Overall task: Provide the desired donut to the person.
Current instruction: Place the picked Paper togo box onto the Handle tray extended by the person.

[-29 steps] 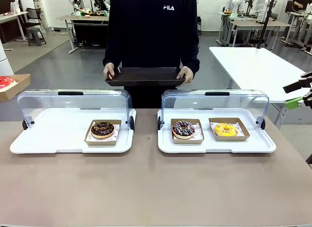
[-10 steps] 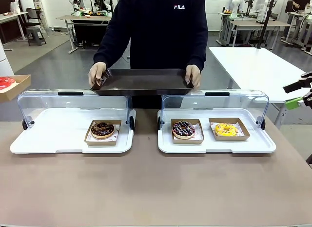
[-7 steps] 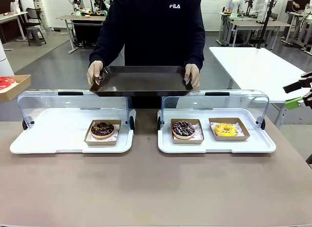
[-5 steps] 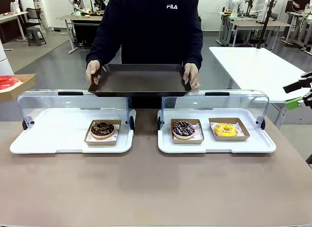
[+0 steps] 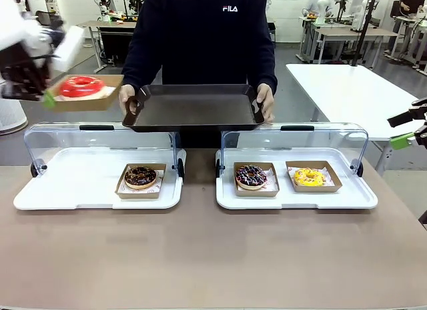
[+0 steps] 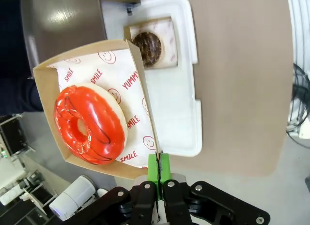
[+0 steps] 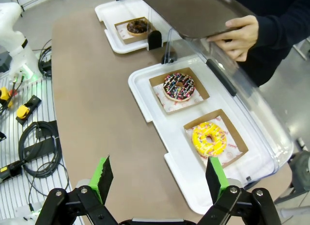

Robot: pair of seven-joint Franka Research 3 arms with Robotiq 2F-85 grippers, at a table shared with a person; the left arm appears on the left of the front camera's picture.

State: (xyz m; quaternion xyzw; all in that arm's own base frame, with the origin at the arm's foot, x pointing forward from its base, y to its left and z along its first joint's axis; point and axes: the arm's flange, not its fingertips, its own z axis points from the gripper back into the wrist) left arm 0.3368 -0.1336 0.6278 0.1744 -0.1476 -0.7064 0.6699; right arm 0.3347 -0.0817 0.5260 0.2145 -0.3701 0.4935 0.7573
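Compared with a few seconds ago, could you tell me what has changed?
The left gripper, shut on the brown cardboard tray with the red glazed donut, swung in from the left edge toward the person's dark rectangular tray. The cased donuts and open right gripper stayed put.

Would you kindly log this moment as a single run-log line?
left gripper: shut on donut box rim, red donut inside, aloft | right gripper: open, empty | person: holding dark tray out

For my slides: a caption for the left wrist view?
Left hand clamps the wall of a cardboard tray holding a red donut, above a white case.
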